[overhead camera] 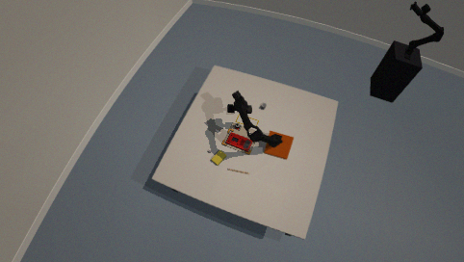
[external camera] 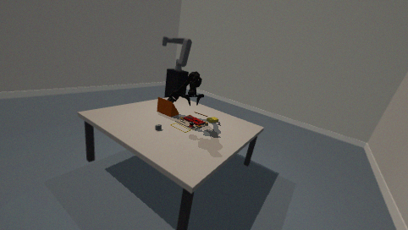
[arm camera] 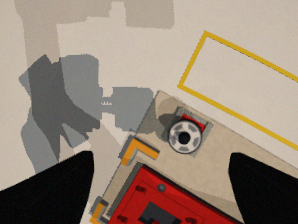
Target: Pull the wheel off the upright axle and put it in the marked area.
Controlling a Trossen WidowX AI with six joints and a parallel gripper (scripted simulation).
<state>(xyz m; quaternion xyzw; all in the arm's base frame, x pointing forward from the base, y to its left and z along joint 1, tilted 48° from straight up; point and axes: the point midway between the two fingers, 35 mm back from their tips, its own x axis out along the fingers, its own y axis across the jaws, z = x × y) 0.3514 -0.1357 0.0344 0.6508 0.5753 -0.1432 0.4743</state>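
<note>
- The wrist view shows the gripper (overhead camera: 239,109) (external camera: 194,104) (arm camera: 161,161) with its fingers well parted and nothing between them; the top view does not let the two fingers be told apart.
- The wheel (overhead camera: 237,126) (external camera: 191,124) (arm camera: 173,139) appears in the wrist view just beyond the fingertips, between their lines, its spokes and dark centre plain. It is at its place on the tan board (arm camera: 225,140); how far down the axle it sits cannot be told.
- The exterior view adds height: the jaws point down and hang above the table (overhead camera: 289,193) (external camera: 135,135) (arm camera: 150,45), clear of the wheel, which is only a small dark spot there.
- The yellow outline (overhead camera: 258,121) (external camera: 171,124) (arm camera: 192,59) lies past the wheel, toward the right finger's side of the wrist picture, which cuts off its far end; the top view takes in more.
- The red block (overhead camera: 238,141) (external camera: 193,120) (arm camera: 165,200) reaches in between the jaws at the bottom of the wrist picture, below them in height.
- Only the top and exterior views show the orange wedge (overhead camera: 279,144) (external camera: 167,106), the yellow block (overhead camera: 218,157) (external camera: 212,120) and a small grey piece (overhead camera: 262,106) (external camera: 158,127), all apart from the jaws.
</note>
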